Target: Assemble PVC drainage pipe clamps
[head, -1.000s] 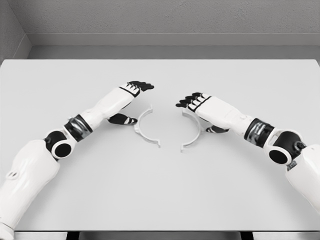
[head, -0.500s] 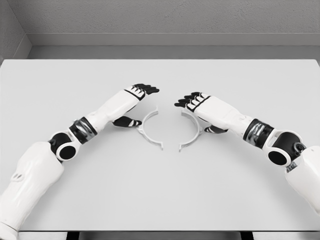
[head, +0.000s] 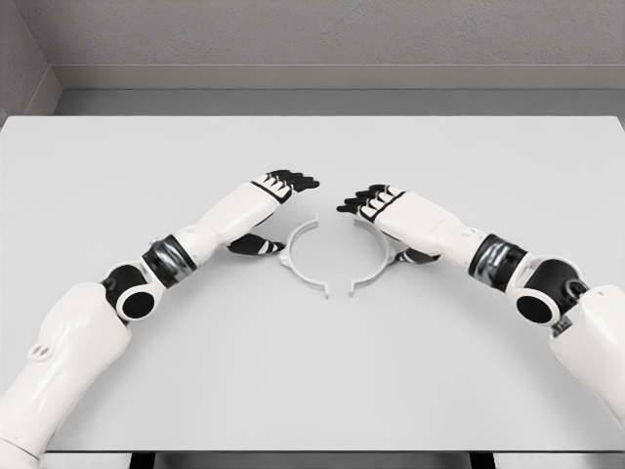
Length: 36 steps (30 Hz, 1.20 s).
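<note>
Clamp halves: I see the left half-ring [head: 305,257] and right half-ring [head: 377,262] lying mid-table, open sides facing, lower tips nearly meeting.
Left hand [head: 269,210]: at the left half's 10 o'clock, fingers extended, thumb touching its outer curve.
Right hand [head: 386,215]: over the right half's upper arc; grip unclear.
Table [head: 312,381]: white.

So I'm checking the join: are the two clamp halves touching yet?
Apart. Head view shows table between the left half's and right half's near ends.
</note>
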Available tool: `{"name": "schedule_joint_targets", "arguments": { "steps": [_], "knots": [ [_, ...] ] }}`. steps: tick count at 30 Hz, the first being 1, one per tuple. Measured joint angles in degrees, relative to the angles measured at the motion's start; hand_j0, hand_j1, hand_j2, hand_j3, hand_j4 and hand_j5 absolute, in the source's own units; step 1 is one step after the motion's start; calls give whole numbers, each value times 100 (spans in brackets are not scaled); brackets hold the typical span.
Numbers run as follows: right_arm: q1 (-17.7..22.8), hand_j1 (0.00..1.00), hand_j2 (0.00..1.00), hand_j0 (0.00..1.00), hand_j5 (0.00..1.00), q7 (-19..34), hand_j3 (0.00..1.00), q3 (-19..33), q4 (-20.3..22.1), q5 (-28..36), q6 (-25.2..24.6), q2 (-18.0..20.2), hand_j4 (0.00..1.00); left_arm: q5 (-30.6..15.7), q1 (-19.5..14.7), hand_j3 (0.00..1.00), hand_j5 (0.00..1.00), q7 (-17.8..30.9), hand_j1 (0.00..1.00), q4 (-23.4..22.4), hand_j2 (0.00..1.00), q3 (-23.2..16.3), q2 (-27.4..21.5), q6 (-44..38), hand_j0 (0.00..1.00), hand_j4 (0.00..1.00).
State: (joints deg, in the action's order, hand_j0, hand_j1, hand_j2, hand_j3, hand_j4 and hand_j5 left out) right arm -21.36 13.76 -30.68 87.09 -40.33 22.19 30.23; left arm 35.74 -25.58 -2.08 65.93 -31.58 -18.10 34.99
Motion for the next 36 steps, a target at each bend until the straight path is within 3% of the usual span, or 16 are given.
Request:
{"name": "schedule_joint_targets", "arguments": {
  "steps": [11, 24, 27, 36],
  "knots": [
    [-132, 100, 100, 100, 100, -3, 100, -131, -107, 7, -46, -99, 100, -60, -9, 100, 100, 0, 100, 5, 100, 311, -120, 0, 100, 100],
    [-273, 100, 100, 100, 100, -10, 100, -191, -312, 2, -44, -153, 100, -79, 35, 100, 100, 0, 100, 26, 100, 327, -225, 0, 100, 100],
    [-281, 100, 100, 100, 100, -10, 100, -201, -316, 1, -44, -183, 100, -70, 193, 100, 100, 1, 100, 120, 100, 318, -227, 0, 100, 100],
    [-281, 100, 100, 100, 100, -7, 100, -220, -309, -9, -44, -260, 100, -89, 255, 100, 100, 0, 100, 350, 100, 322, -331, 0, 100, 100]
  ]
}}
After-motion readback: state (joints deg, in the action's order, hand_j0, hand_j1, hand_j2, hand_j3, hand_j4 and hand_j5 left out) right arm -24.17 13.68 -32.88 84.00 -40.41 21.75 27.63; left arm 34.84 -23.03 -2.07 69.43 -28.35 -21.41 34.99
